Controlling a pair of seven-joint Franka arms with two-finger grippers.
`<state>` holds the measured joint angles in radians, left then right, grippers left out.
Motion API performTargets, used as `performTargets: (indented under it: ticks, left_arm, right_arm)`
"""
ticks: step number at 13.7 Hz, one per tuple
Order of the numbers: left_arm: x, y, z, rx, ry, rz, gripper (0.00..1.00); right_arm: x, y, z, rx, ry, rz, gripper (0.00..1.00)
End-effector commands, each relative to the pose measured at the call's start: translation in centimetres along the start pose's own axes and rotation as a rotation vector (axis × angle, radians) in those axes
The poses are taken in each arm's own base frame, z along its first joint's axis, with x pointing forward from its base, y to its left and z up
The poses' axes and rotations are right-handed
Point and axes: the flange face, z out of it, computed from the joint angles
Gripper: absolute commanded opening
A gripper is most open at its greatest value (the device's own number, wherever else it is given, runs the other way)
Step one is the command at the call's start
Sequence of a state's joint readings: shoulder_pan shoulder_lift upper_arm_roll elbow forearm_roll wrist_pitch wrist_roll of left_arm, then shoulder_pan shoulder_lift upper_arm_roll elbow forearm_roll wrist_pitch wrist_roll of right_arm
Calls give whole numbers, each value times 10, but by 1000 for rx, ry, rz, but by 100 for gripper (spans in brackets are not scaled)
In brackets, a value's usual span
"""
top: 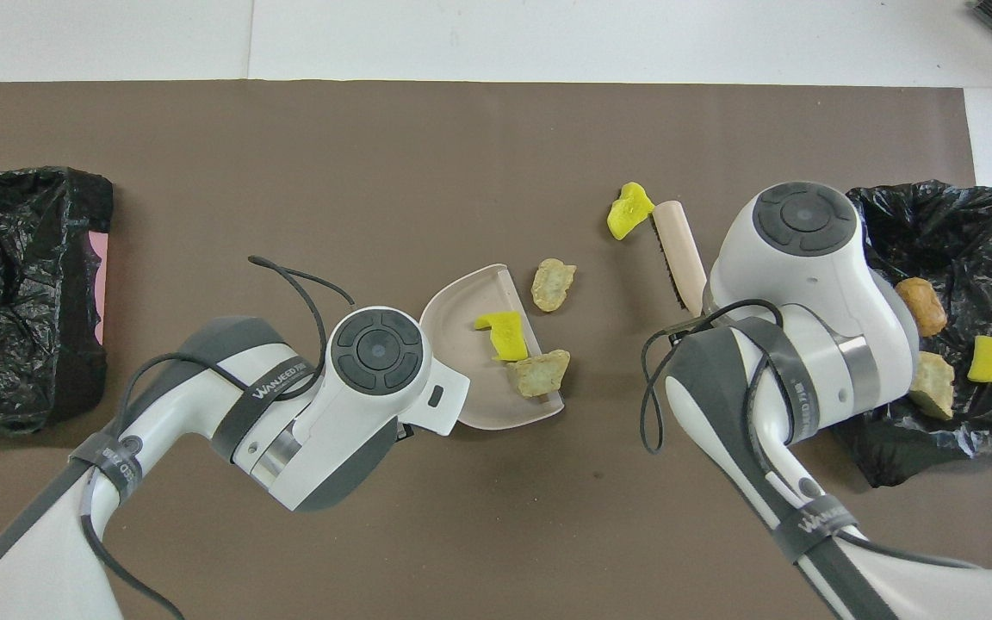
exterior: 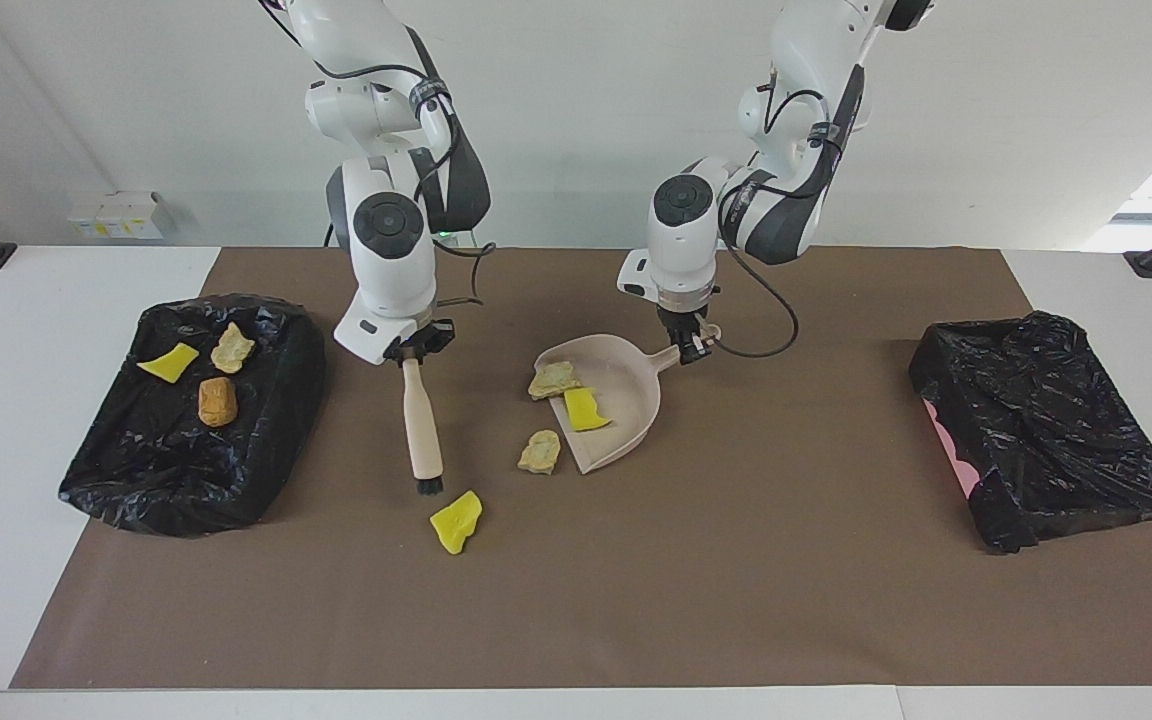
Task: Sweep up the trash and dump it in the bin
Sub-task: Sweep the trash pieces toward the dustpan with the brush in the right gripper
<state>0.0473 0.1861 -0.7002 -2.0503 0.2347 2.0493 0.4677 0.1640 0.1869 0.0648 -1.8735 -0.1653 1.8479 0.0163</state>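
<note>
My right gripper is shut on the handle of a wooden brush. The brush's black bristles point down just beside a yellow trash chunk on the mat. My left gripper is shut on the handle of the beige dustpan. A yellow chunk lies in the dustpan and a tan chunk sits at its lip. Another tan chunk lies on the mat just outside the pan's mouth. The black-lined bin at the right arm's end holds three chunks. In the overhead view the wrists hide both grippers; the brush and dustpan show.
A second black-lined bin stands at the left arm's end of the table, with pink showing at its side. The brown mat covers most of the table. A cable loops from the left wrist beside the dustpan handle.
</note>
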Motion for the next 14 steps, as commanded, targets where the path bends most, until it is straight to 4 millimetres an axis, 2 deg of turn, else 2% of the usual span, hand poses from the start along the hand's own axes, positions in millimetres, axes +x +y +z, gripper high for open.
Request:
performTargets:
  ticks: [1, 3, 4, 6, 10, 11, 14]
  left_arm:
    - [-12, -6, 2, 10, 9, -43, 0]
    - [-15, -10, 3, 8, 6, -52, 0]
    - [-16, -11, 2, 9, 4, -55, 0]
    - [-16, -10, 3, 7, 0, -59, 0]
    - [-16, -9, 3, 6, -4, -58, 0]
    - [-17, -10, 3, 6, -3, -59, 0]
    - [-16, -10, 3, 8, 3, -59, 0]
  right_arm:
    - [37, 6, 20, -34, 3, -46, 0]
    - [70, 8, 30, -55, 12, -56, 0]
    - [75, 4, 33, -67, 10, -69, 0]
    - [73, -16, 31, -58, -2, -95, 0]
    - [67, -77, 29, -7, -4, -164, 0]
    - [63, -84, 30, 4, -11, -175, 0]
    - [43, -130, 31, 55, -28, -238, 0]
